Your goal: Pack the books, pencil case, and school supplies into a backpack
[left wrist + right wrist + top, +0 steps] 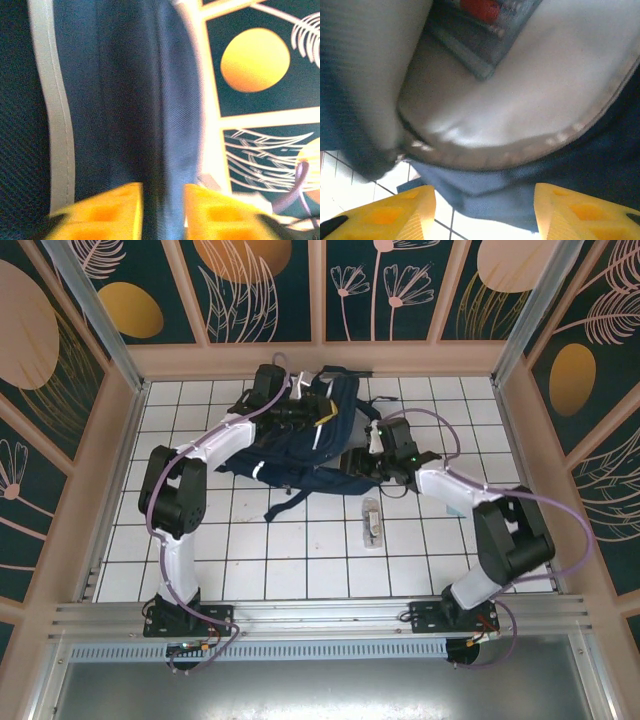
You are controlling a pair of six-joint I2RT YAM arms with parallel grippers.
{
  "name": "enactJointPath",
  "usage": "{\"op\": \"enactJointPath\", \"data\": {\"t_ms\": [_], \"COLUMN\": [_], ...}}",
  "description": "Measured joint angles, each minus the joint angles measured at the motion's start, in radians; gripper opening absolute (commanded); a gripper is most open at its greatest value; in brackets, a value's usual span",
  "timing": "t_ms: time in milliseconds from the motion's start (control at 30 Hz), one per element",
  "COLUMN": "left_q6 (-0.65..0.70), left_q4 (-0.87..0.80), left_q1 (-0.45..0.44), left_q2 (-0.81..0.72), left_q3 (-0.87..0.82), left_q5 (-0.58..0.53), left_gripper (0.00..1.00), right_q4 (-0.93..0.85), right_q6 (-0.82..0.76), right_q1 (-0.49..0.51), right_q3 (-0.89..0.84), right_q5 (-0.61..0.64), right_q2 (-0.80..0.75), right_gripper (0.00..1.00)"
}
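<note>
The navy backpack (pixel 300 455) lies at the back middle of the white tiled table. My left gripper (pixel 305 412) hovers at its upper part. In the left wrist view its yellow fingers (pixel 107 207) stand apart around a fold of navy fabric (pixel 125 100). My right gripper (pixel 362 462) is at the bag's right edge, open, with the navy rim (pixel 520 185) between its spread fingers. Above the rim shows the grey lining (pixel 530 100), and deep inside it a grey pouch with red on it, the pencil case (pixel 485 12). The school supplies packet (pixel 371 523) lies on the tiles in front of the bag. The books are hidden.
A dark strap (pixel 285 502) trails from the backpack toward the near side. Dark green walls (pixel 115 470) with beige frames close in the table on the left, right and back. Bare tiles (pixel 290 565) stretch between the bag and the arm bases.
</note>
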Motion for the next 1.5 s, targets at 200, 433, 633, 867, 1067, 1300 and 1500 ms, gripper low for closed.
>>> {"op": "enactJointPath", "data": {"t_ms": [200, 433, 633, 867, 1067, 1300, 1500], "left_q6": [0.003, 0.076, 0.092, 0.118, 0.194, 0.232, 0.234], "left_q4": [0.056, 0.034, 0.064, 0.053, 0.049, 0.102, 0.24], "left_q1": [0.0, 0.033, 0.085, 0.089, 0.101, 0.116, 0.133], "left_q2": [-0.038, -0.277, -0.419, -0.417, -0.28, -0.154, -0.146], "left_q3": [-0.039, -0.241, -0.416, -0.52, -0.492, -0.48, -0.544], "left_q5": [-0.087, -0.257, -0.36, -0.42, -0.505, -0.496, -0.459], "left_gripper": [0.99, 0.99, 0.99, 0.99, 0.95, 0.87, 0.86], "right_q4": [0.008, 0.029, 0.041, 0.062, 0.106, 0.139, 0.14], "right_q6": [0.063, 0.2, 0.3, 0.335, 0.332, 0.329, 0.316], "right_q1": [0.179, 0.323, 0.37, 0.375, 0.376, 0.375, 0.355], "right_q3": [-0.013, 0.034, 0.101, 0.134, 0.17, 0.216, 0.293], "right_q5": [0.186, 0.426, 0.544, 0.6, 0.651, 0.724, 0.772], "right_q2": [-0.079, 0.064, 0.19, 0.274, 0.34, 0.409, 0.492], "right_gripper": [0.57, 0.49, 0.44, 0.43, 0.42, 0.41, 0.3]}}
